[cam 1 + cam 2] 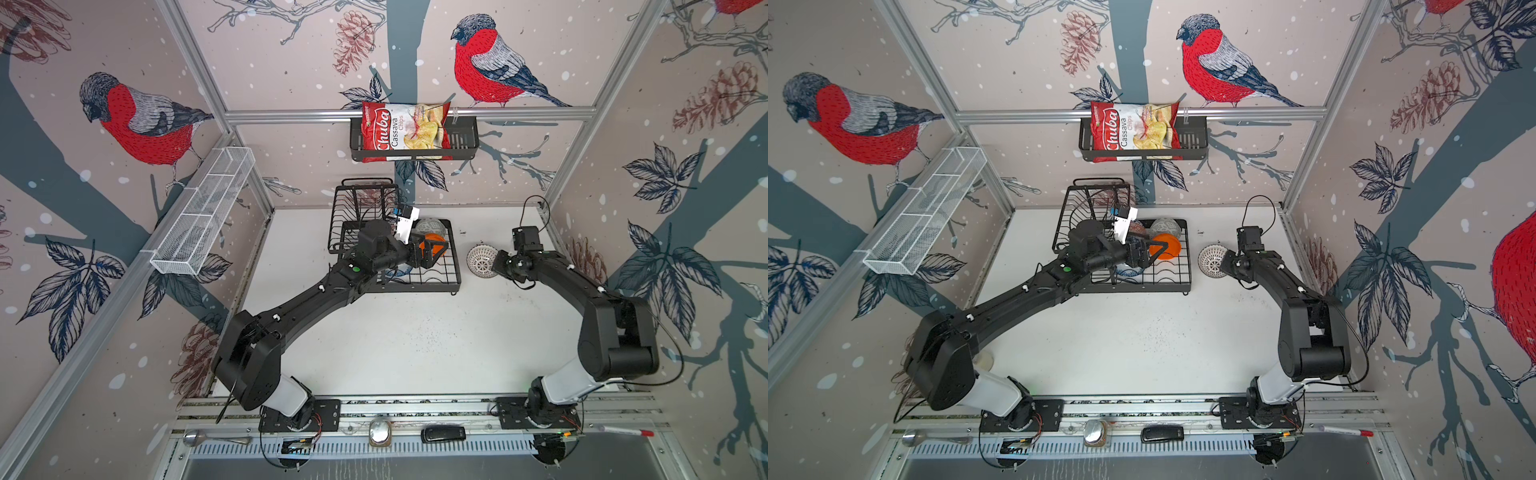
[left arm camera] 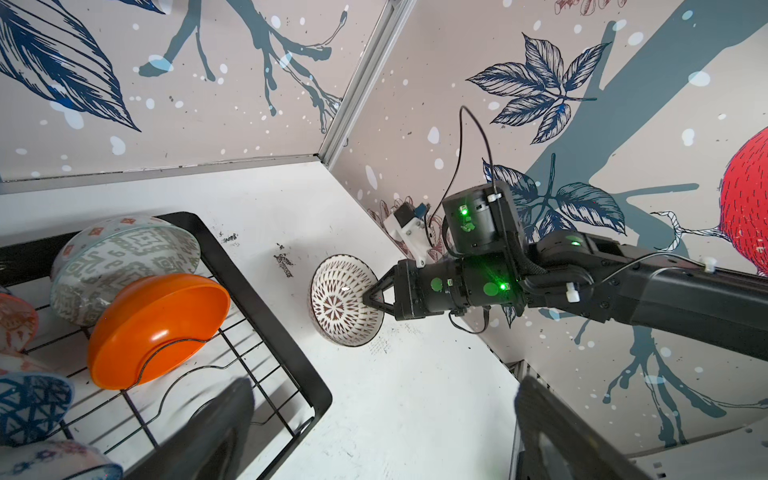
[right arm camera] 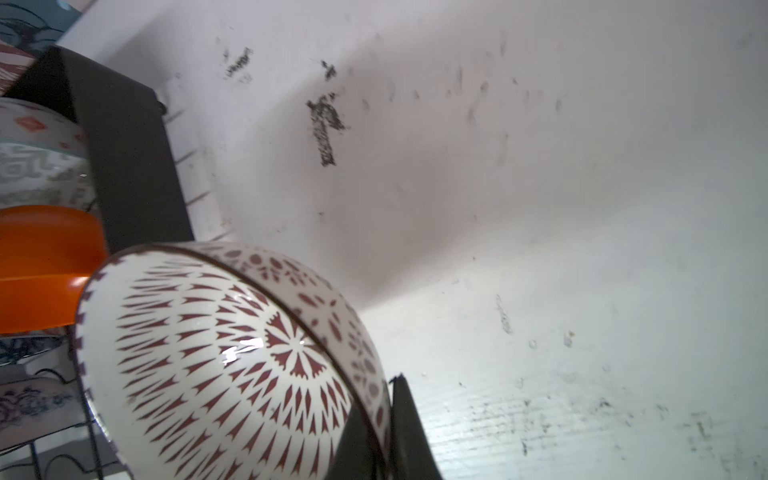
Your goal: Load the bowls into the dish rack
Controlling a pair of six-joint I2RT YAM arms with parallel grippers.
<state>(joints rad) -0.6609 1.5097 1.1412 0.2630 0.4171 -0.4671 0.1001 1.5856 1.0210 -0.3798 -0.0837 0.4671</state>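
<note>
Right, over at the dish rack (image 1: 415, 286) the left gripper (image 1: 436, 253) hangs above the lower tray with its jaws spread wide, gripping nothing. In both top views its fingers seem to sit either side of the plain orange bowl (image 2: 158, 328), but the left wrist view shows clear air between them and the bowl. That orange bowl stands on edge in the wavy wires near the tray's right rim, with the grey-white patterned bowl (image 2: 124, 266) just behind it, also tipped on its side; whether those two touch, I can't say. Further along the same tray, the orange-white bowl (image 2: 14, 320), the blue triangle-patterned bowl (image 2: 29, 405) and the blue-white floral bowl (image 2: 54, 461) peek in at the edge of the left wrist view, each only partly seen. Now across to the other side: the right gripper (image 2: 372, 297) is pinched tight on the rim of the white lattice-patterned bowl (image 2: 340, 299), one finger inside the bowl and one outside, as the right wrist view shows plainly. That bowl is tipped up on its side with its open face turned toward the rack. It sits out over the white table (image 1: 395, 340), just beside the tray's right rim and not in the rack. Whether its lower edge touches the table or hangs just clear, I can't tell.
</note>
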